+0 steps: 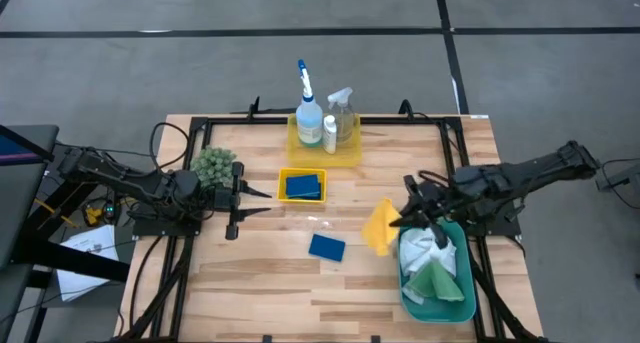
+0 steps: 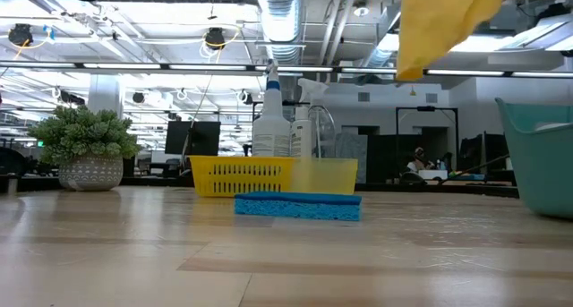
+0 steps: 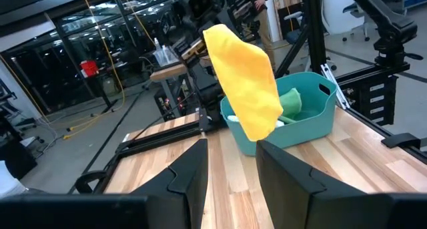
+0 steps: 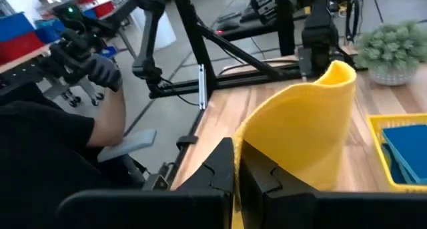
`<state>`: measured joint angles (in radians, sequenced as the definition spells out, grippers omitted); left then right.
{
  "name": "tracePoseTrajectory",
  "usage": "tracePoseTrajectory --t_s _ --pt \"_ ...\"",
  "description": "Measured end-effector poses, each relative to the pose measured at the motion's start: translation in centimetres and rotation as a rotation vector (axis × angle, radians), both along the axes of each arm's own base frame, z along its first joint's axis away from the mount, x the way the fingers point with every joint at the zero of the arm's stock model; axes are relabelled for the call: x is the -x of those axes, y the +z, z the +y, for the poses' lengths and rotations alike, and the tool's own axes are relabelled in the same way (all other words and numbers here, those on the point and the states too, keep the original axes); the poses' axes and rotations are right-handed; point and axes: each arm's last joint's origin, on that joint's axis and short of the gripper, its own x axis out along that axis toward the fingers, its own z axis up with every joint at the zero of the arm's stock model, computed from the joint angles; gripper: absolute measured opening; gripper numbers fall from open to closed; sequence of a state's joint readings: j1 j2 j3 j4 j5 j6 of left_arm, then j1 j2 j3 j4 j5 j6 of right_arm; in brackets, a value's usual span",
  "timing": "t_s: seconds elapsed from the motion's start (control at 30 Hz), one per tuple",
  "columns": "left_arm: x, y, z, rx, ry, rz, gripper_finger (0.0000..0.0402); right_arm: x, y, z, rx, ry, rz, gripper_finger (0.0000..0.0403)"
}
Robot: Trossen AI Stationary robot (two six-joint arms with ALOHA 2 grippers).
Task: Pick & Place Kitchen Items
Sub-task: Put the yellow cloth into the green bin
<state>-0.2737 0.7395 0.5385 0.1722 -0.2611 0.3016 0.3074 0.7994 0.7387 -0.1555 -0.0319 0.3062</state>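
My right gripper [image 1: 405, 219] is shut on a yellow cloth [image 1: 381, 226], held in the air beside the left rim of the teal bin [image 1: 457, 295]. A white cloth [image 1: 428, 251] and a green cloth [image 1: 437, 280] lie in the bin. One blue sponge [image 1: 327, 247] lies flat on the table and two more rest in a small yellow tray. The spray bottles [image 1: 309, 115] stand in the far yellow tray [image 1: 347, 153]. My left gripper [image 1: 243, 198] hovers open at the table's left, beside the plant, with nothing between its fingers [image 3: 190, 172]. My right gripper pinches the yellow cloth by one end [image 4: 267, 149] between its two shut fingers. It comes roughly level from the table's right. The cloth is lifted clear and droops slack past the fingertips [image 3: 243, 82]; how many layers are pinched I cannot tell.
A small green plant [image 1: 214, 166] in a pot stands near my left gripper. Black frame rails [image 1: 320, 121] run along the table's edges. Bare wood lies between the loose sponge and the near edge. A person's arm [image 4: 107, 95] shows beyond the table.
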Motion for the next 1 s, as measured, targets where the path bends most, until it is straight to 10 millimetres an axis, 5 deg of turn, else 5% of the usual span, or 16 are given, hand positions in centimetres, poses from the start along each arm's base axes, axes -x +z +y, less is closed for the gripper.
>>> tracePoseTrajectory --t_s 0.6,1.0 --pt "0.0 0.1 0.0 -0.062 -0.002 -0.013 0.0121 5.2 -0.4 3.7 0.007 -0.232 0.150 0.0000" --pt "0.0 0.5 0.0 -0.124 0.000 -0.055 0.0121 6.2 -0.2 6.7 0.031 -0.349 0.227 0.0000"
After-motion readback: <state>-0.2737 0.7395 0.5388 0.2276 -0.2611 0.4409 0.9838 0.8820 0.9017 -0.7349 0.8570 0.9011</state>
